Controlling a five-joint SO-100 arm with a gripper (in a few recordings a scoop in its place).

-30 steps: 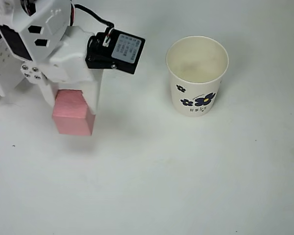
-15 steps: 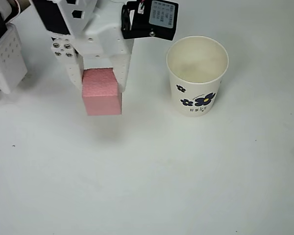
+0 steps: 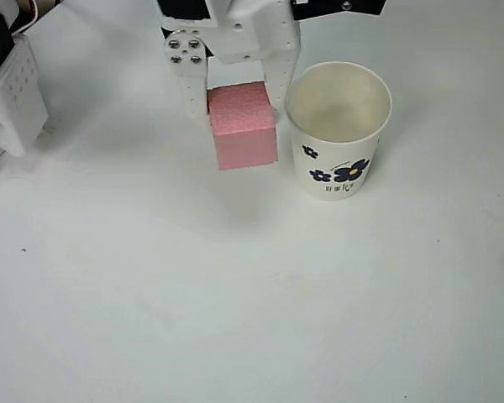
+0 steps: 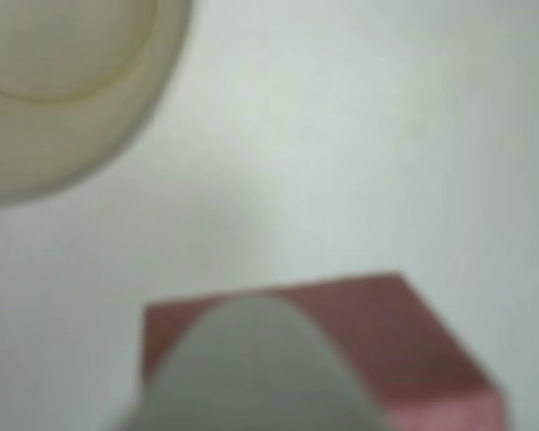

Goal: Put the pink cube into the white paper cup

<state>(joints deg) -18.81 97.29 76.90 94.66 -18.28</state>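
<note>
The small matte pink foam cube (image 3: 244,126), clamped between the white two-finger gripper (image 3: 238,105) in the overhead view, hangs at nine o'clock of the flower-printed white paper cup (image 3: 339,126); it should clear the rim and centre before release.

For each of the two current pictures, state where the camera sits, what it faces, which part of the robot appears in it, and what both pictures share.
Overhead view: fixed above the table, looking down at a slant; the white arm enters from the top edge, its gripper shut on the pink cube beside the white paper cup.
Wrist view: rides on the arm, looking down past one blurred white finger at the table.
Shared: the pink cube and the cup's cream mouth, with the cube beside the cup, not over it.
</note>
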